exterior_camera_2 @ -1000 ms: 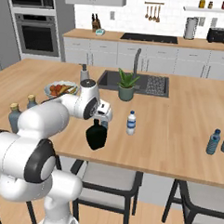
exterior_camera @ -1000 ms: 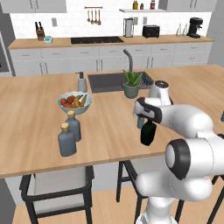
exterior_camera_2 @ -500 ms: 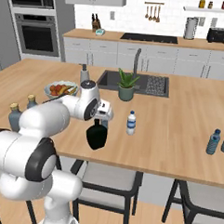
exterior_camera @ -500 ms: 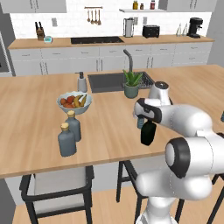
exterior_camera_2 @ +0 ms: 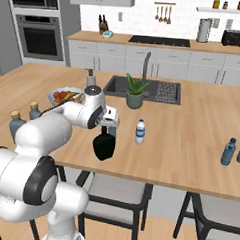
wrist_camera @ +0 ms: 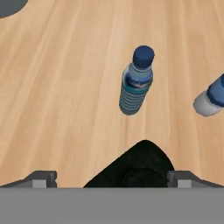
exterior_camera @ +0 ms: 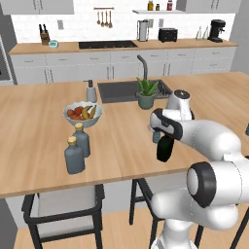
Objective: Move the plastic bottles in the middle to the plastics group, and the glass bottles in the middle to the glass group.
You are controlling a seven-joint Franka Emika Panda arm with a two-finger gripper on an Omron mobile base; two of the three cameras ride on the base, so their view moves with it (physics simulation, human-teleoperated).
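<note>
The black glass bottle [exterior_camera: 165, 151] [exterior_camera_2: 103, 147] stands near the island's front edge. My gripper [exterior_camera_2: 107, 132] [exterior_camera: 163, 136] hangs just above its neck, open. In the hand view its top [wrist_camera: 140, 164] rises between my two wide-apart fingertips [wrist_camera: 41, 178], and nothing is gripped. The small plastic water bottle [exterior_camera_2: 140, 131] stands a little to the right and behind. Two grey-blue stoppered glass bottles [exterior_camera: 74, 155] [exterior_camera_2: 14, 124] stand at the left. Two blue plastic bottles [exterior_camera_2: 229, 152] stand at the far right. In the hand view a ribbed bluish bottle with a blue cap [wrist_camera: 135, 83] stands beyond the black one, and another [wrist_camera: 212, 98] is at the right edge.
A fruit bowl [exterior_camera: 82, 113] sits behind the grey-blue bottles. A potted plant [exterior_camera: 146, 95], a soap pump [exterior_camera: 91, 91] and the sink [exterior_camera: 119, 90] lie further back. Dark stools [exterior_camera: 63, 209] stand under the counter's front edge.
</note>
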